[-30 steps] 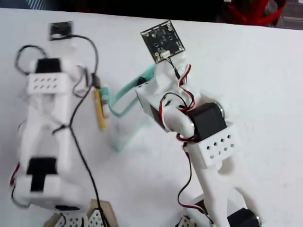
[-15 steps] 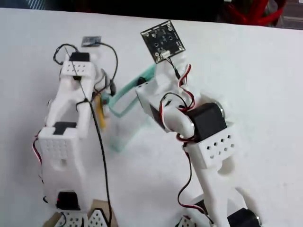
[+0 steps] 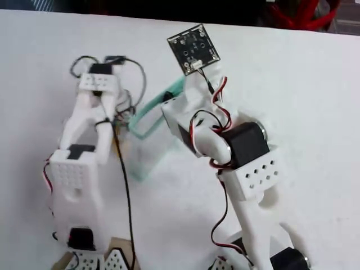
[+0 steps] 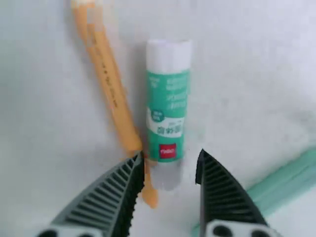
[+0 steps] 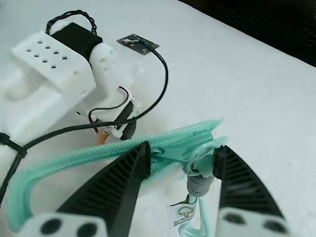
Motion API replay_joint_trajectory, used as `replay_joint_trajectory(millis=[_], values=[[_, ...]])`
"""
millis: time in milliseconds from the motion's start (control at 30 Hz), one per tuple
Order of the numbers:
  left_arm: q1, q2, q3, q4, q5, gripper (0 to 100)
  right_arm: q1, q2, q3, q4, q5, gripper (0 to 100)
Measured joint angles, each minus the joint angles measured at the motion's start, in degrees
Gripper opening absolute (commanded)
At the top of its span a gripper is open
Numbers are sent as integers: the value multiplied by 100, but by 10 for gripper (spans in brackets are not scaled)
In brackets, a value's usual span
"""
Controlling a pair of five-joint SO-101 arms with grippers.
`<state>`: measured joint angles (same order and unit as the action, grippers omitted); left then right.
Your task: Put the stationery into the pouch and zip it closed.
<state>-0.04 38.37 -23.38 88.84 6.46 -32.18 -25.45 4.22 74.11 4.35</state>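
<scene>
while the right pincer (image 5: pixel 180 153) pinches the pouch (image 5: pixel 168 137), left pincer (image 4: pixel 170 170) sits spread astride green-labelled glue stick (image 4: pixel 168 98).

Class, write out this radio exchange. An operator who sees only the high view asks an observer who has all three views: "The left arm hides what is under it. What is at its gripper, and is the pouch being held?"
Observer: The left gripper is open, with its jaws on either side of one end of a glue stick that is lying flat.
Operator: Is anything lying beside it?
Observer: An orange pencil lies alongside the glue stick, and its tip is against one jaw.
Operator: And the pouch?
Observer: The right gripper is shut on the zipper rim of the teal pouch, close to the zipper pull.
</scene>
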Motion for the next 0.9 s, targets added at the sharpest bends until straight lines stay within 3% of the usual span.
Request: replay_joint_trajectory(millis=[667,900], values=[[273,-26,809,-510,105,179,9,-9,237,-62,0,205],[264,-1011,1591,-607,185,94,149,-9,237,-62,0,205]])
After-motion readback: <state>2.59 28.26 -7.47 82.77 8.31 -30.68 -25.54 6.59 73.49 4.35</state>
